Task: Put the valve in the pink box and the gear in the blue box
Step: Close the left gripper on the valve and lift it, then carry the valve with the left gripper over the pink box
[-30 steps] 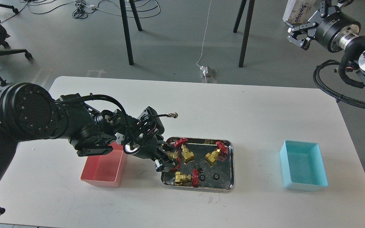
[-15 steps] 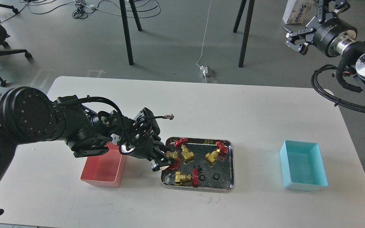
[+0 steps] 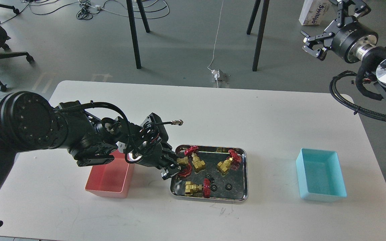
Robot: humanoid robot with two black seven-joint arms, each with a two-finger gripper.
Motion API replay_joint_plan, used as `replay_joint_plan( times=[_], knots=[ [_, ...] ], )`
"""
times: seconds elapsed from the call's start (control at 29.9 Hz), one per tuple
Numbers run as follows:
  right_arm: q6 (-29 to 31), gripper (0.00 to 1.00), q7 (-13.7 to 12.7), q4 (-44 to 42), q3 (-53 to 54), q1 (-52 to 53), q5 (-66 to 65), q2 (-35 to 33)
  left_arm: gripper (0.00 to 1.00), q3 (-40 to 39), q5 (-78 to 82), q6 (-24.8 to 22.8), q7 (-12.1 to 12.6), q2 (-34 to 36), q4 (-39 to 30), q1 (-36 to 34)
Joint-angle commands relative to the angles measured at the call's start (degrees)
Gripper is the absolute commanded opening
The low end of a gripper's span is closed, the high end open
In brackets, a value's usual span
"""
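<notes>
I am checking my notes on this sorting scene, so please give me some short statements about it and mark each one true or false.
1. The left end effector is at the left edge of the steel tray, closed on a valve. True.
2. The pink box already holds a valve. False: the part of its inside that shows is empty, and all four valves are at the tray.
3. The blue box stands on the table to the right of the tray. True.
4. The right end effector is reaching into the blue box. False: it is raised far from the boxes, at the upper right, fingers spread.
5. Three black gears lie in the tray. True.
</notes>
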Motion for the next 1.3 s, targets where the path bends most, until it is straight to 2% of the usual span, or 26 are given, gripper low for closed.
replay_joint_plan(
  times=[0.0,0.3,0.63,0.77,0.94,1.27],
  knots=[
    [0.0,0.99,0.0,0.0,0.1,-0.5,0.0,-0.1,0.16,-0.1,0.0,0.6,0.0,0.5,-0.4,-0.1],
    [0.0,0.99,0.0,0.0,0.2,-0.9,0.0,0.0,0.13,-1.4,0.3,1.5,0.0,3.0,-1.3,-1.1],
    [-0.2,0.99,0.4,0.0,1.7,-0.7,0.1,0.1,0.13,-3.8,0.5,2.1,0.0,10.3,-8.4,-6.2],
    [-2.4,0.99,1.3,-0.2,5.4,-0.2,0.1,0.6,0.13,-5.5,1.8,4.1,0.0,16.8,-11.7,-7.6],
    [-6.1,0.99,1.3,-0.7,4.6,3.2,0.0,0.6,0.13,-6.8,7.5,4.7,0.0,30.6,-23.6,-14.5],
    [-7.6,0.99,0.9,-2.5,0.9,11.3,-0.1,0.3,0.13,-6.8,19.2,4.8,0.0,49.8,-25.8,-12.5]
  ],
)
